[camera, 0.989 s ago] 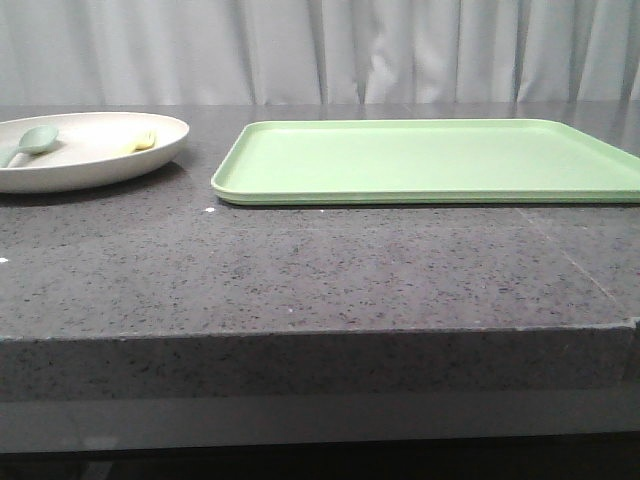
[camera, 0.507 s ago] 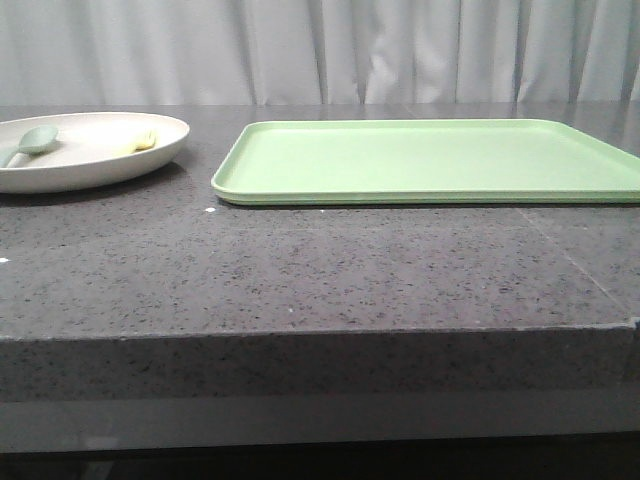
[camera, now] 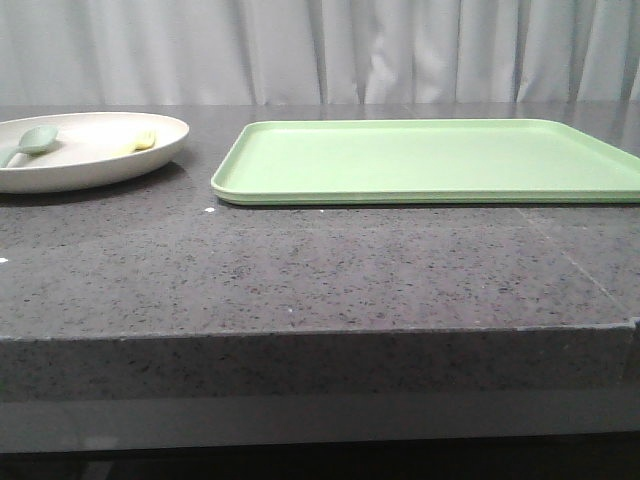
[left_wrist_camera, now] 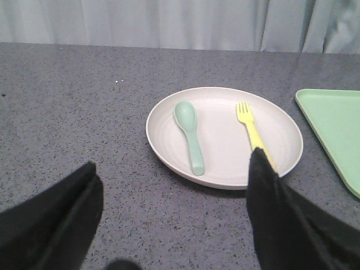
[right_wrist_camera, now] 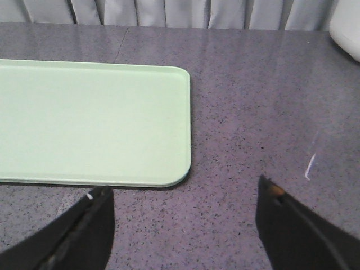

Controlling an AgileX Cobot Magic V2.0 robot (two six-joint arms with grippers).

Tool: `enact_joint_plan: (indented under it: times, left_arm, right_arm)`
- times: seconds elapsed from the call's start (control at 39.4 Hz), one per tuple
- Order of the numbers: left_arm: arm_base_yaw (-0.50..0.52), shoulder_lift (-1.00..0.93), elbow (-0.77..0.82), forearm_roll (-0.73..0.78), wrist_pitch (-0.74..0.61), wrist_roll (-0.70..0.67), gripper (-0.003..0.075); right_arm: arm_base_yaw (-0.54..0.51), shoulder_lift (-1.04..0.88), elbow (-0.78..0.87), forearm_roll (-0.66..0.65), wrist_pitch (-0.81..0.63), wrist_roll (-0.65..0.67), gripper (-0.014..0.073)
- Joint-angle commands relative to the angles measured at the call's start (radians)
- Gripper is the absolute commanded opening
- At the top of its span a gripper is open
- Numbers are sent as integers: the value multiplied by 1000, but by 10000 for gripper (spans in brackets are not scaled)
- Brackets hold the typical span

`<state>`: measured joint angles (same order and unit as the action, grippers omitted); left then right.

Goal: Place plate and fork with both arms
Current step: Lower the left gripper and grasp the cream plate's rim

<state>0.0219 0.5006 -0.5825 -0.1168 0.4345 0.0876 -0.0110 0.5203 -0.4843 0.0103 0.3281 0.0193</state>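
The cream-white plate (camera: pixel 90 150) sits on the dark table at the far left; it also shows in the left wrist view (left_wrist_camera: pixel 225 163). On it lie the pale-yellow fork (left_wrist_camera: pixel 250 128), seen from the front as a small yellow shape (camera: pixel 143 141), and a grey-green spoon (left_wrist_camera: pixel 189 132). My left gripper (left_wrist_camera: pixel 174 180) is open and empty, above the table just short of the plate's near rim. My right gripper (right_wrist_camera: pixel 185 208) is open and empty, above bare table beside a corner of the light-green tray (right_wrist_camera: pixel 90 121). Neither gripper shows in the front view.
The light-green tray (camera: pixel 430 160) lies to the right of the plate and holds nothing. Its corner shows in the left wrist view (left_wrist_camera: pixel 332 129). A white object (right_wrist_camera: pixel 346 28) stands at the edge of the right wrist view. Grey curtains hang behind the table.
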Motion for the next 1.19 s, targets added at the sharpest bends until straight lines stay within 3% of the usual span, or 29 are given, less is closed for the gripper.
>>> enact_joint_plan:
  times: [0.0, 0.1, 0.3, 0.61, 0.89, 1.17]
  left_arm:
    - [-5, 11, -36, -10, -81, -4, 472]
    - [-5, 11, -36, -10, -74, -4, 445]
    - [-5, 84, -127, 0, 63, -4, 444]
    - [-5, 352, -315, 17, 207, -4, 444]
    - [2, 644, -488, 16, 256, -4, 443]
    - [149, 965, -722, -136, 340, -4, 442]
  right_arm:
    - [-2, 9, -37, -1, -76, -6, 549]
    - [-2, 9, -37, -1, -76, -6, 549]
    - [-2, 9, -37, -1, -76, -6, 549]
    - [-2, 9, -37, -1, -76, -6, 549]
    - [-2, 9, -37, -1, -76, -6, 549]
    - [-2, 9, -37, -1, -76, -6, 549]
